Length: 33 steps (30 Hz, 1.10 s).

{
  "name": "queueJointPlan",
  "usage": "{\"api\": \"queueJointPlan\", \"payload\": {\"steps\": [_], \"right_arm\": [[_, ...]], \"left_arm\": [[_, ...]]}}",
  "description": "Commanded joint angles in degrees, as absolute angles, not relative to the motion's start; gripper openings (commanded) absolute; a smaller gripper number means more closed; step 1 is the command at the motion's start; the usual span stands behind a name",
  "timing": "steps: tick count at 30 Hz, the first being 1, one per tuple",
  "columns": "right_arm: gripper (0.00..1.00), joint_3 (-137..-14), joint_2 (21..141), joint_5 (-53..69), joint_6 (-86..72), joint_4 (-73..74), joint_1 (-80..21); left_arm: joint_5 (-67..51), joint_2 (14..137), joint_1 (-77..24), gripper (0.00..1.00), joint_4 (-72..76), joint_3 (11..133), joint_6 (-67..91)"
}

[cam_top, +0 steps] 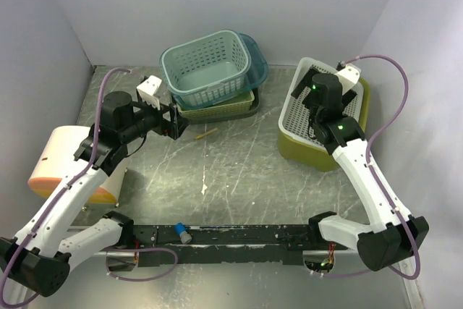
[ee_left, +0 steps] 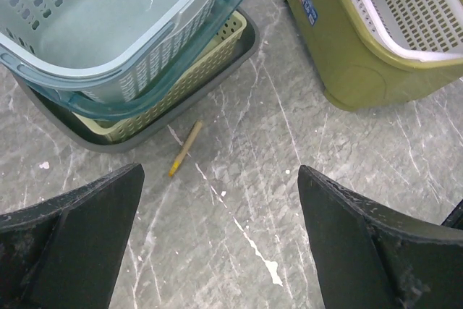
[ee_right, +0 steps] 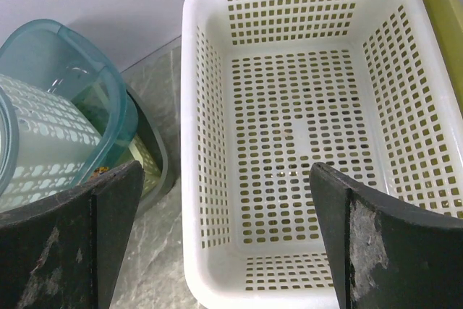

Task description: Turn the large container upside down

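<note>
The large olive-green container [cam_top: 318,155] stands upright at the right of the table with a white perforated basket [cam_top: 298,115] nested inside it. Both also show in the left wrist view, the container [ee_left: 362,63] and the basket [ee_left: 405,5]. My right gripper [cam_top: 312,106] hovers open and empty above the white basket [ee_right: 304,128], its fingers [ee_right: 108,215] spread wide over the basket's far half. My left gripper [cam_top: 177,122] is open and empty above bare table, left of the container and in front of the basket stack.
A stack of teal baskets [cam_top: 210,70] on a yellow-green basket and a dark tray stands at the back centre. A small yellow stick [ee_left: 186,148] lies in front of it. A cream and orange container [cam_top: 54,164] sits at the far left. A blue cap [cam_top: 184,233] lies near the arm bases.
</note>
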<state>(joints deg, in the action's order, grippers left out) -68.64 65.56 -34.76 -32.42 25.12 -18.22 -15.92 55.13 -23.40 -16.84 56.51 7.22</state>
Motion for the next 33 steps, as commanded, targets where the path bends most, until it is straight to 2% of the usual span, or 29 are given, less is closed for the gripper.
{"api": "queueJointPlan", "payload": {"steps": [1, 7, 15, 20, 23, 25, 26, 27, 28, 30, 31, 33], "right_arm": [[1.0, -66.85, 63.25, -35.64, -33.31, 23.99, -17.93], [1.0, -64.13, 63.02, -35.67, -33.36, 23.54, -17.91], [1.0, -64.69, 71.05, -28.16, -31.53, 21.06, -17.87], [0.9, -72.21, 83.2, -20.13, -28.02, 24.93, -17.47], [0.7, -75.64, 88.22, -20.18, -28.71, 26.75, -17.15], [0.43, -76.19, 90.23, -20.68, -30.13, 26.52, -16.68], [0.27, -76.29, 90.8, -20.66, -30.56, 26.16, -16.58], [0.17, -76.29, 91.14, -20.13, -30.57, 25.63, -16.44], [0.12, -76.29, 91.22, -19.68, -30.55, 25.36, -16.44], [0.14, -76.02, 90.59, -19.33, -30.33, 24.8, -16.41], [0.19, -75.89, 90.27, -19.52, -30.27, 24.73, -16.43], [0.41, -75.9, 89.65, -20.67, -29.74, 24.89, -16.4]], "left_arm": [[-16.2, 55.19, -23.21, 0.99, -18.45, 59.39, 6.48], [-16.73, 56.03, -24.8, 0.99, -17.61, 56.96, 6.46], [-3.84, 56.79, -39.55, 0.99, -14.55, 48.94, 12.24], [-1.22, 56.86, -45.91, 0.99, -7.94, 41.85, 17.86], [0.83, 57.28, -50.1, 0.99, -6.27, 40.49, 19.58], [1.98, 57.64, -51.77, 0.99, -6.65, 40.71, 19.6], [2.28, 57.69, -52.47, 0.99, -7.13, 40.89, 19.6], [2.44, 57.62, -52.81, 0.99, -7.47, 41.1, 19.6], [2.52, 57.59, -53.06, 0.99, -7.95, 41.15, 19.35], [2.9, 57.31, -53.3, 0.99, -8.92, 41.15, 18.74], [3.23, 57.32, -53.37, 0.99, -9.35, 41.07, 18.5], [3.98, 57.22, -53.35, 0.99, -9.95, 40.74, 18.24]]}}
